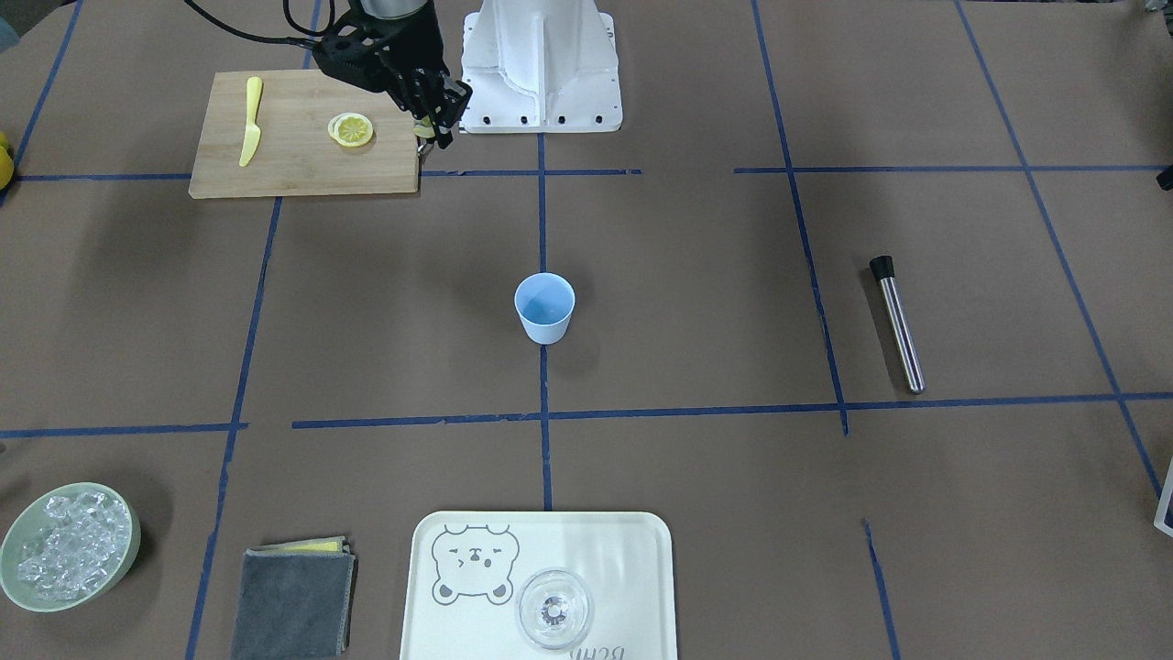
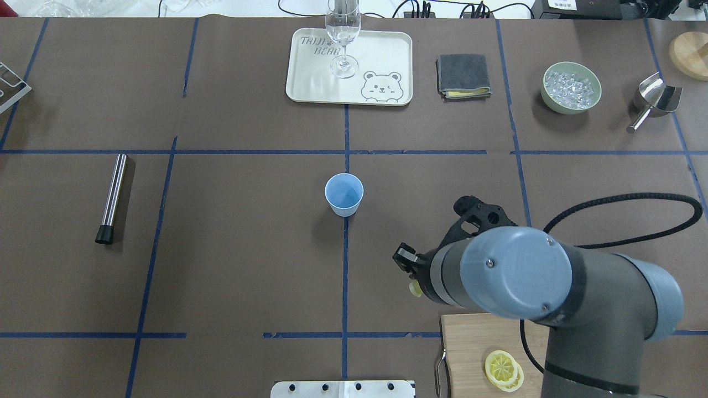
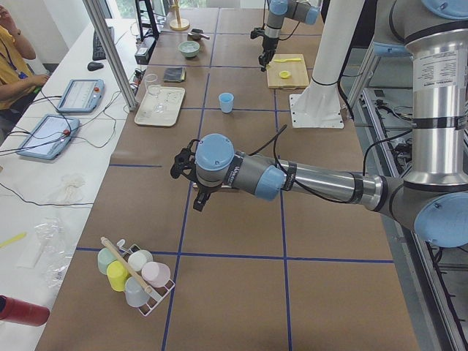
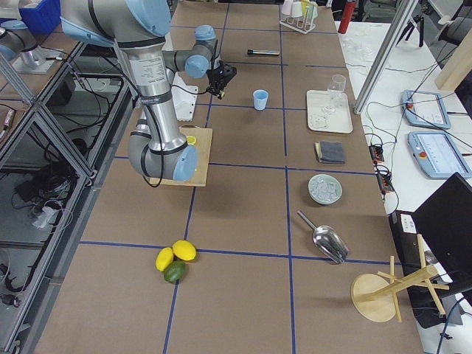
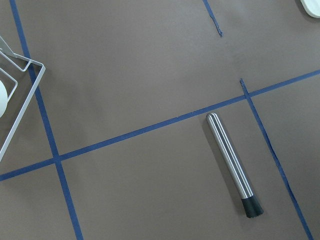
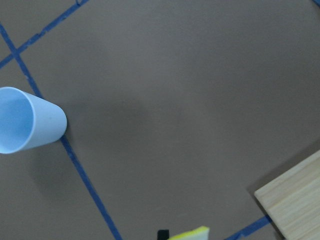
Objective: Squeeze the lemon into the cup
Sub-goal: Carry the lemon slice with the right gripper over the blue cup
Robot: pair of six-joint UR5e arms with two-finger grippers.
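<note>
The light-blue cup [image 1: 544, 309] [image 2: 344, 194] [image 6: 25, 125] stands upright and empty on the middle of the table. My right gripper [image 1: 427, 131] [image 2: 412, 281] hangs above the table just off the corner of the wooden cutting board [image 1: 302, 170], well short of the cup. It is shut on a yellow lemon slice [image 6: 190, 234] that peeks out between the fingers. More lemon slices [image 1: 351, 129] [image 2: 503, 369] lie overlapped on the board. My left gripper [image 3: 201, 199] shows only in the exterior left view, hovering high over the table's left end; it is wide open.
A yellow knife [image 1: 250, 119] lies on the board. A steel rod with a black cap [image 2: 112, 196] [image 5: 232, 162] lies at the robot's left. Along the far side are a bear tray [image 2: 310, 83] with a glass [image 2: 343, 33], a folded cloth [image 2: 462, 76], an ice bowl [image 2: 571, 87] and a scoop [image 2: 655, 99].
</note>
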